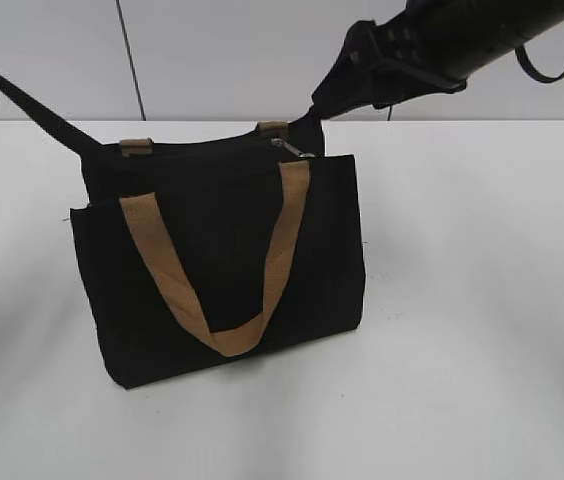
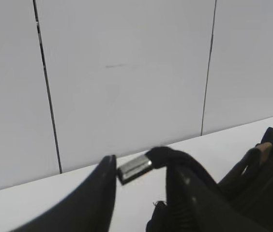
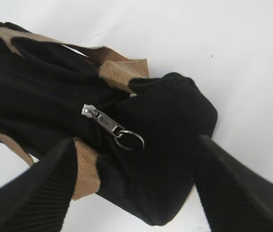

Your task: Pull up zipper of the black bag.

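Right now my right claw [image 3: 131,193] hangs spread wide, empty, over the black bag [image 1: 222,270] top; zipper [image 3: 105,124] sits btwn the fingers, tab slanting toward me. Left claw [image 2: 139,186] is letting go of a strap end.

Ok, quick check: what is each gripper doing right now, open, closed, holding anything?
Left gripper: opening, letting go of a thin black fabric strap with a silvery metal clip.
Right gripper: open, jaws straddling the boxy black fabric bag near its small silvery zipper pull.
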You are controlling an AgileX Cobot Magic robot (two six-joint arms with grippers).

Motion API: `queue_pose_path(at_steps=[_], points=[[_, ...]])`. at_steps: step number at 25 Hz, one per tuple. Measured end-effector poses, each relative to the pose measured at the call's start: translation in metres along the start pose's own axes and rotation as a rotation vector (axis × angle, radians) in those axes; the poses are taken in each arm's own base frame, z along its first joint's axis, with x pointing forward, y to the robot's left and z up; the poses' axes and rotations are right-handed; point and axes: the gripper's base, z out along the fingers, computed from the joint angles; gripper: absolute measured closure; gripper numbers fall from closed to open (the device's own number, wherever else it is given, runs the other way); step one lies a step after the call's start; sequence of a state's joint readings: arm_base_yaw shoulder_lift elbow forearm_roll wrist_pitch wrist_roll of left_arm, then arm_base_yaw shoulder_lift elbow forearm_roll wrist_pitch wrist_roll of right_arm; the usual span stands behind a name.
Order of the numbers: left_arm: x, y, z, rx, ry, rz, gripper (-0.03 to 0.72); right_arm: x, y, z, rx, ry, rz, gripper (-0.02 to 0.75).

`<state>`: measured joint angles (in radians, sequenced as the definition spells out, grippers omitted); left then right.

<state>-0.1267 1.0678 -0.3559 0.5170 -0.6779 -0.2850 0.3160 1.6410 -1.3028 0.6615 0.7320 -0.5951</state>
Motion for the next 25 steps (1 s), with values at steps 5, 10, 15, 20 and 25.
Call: queue_pose_path(at_steps=[5, 10, 15, 20, 25], points=[[0.006, 0.003, 0.000, -0.030, 0.065, -0.015, 0.250, -0.003, 0.005, -0.012, 0.000, -0.027, -0.016, 0.147], [0.023, 0.011, -0.004, -0.126, 0.251, -0.038, 0.228, -0.004, 0.008, -0.019, 0.005, -0.037, -0.031, 0.148], [0.031, 0.030, -0.009, -0.256, 0.409, -0.064, 0.239, -0.005, 0.009, -0.022, 0.006, -0.041, -0.036, 0.149], [0.031, 0.062, -0.021, -0.433, 0.560, -0.139, 0.249, -0.004, 0.009, -0.022, 0.005, -0.035, -0.038, 0.149], [0.029, 0.075, -0.031, -0.530, 0.671, -0.249, 0.253, -0.003, 0.009, -0.022, 0.005, -0.021, -0.046, 0.149]])
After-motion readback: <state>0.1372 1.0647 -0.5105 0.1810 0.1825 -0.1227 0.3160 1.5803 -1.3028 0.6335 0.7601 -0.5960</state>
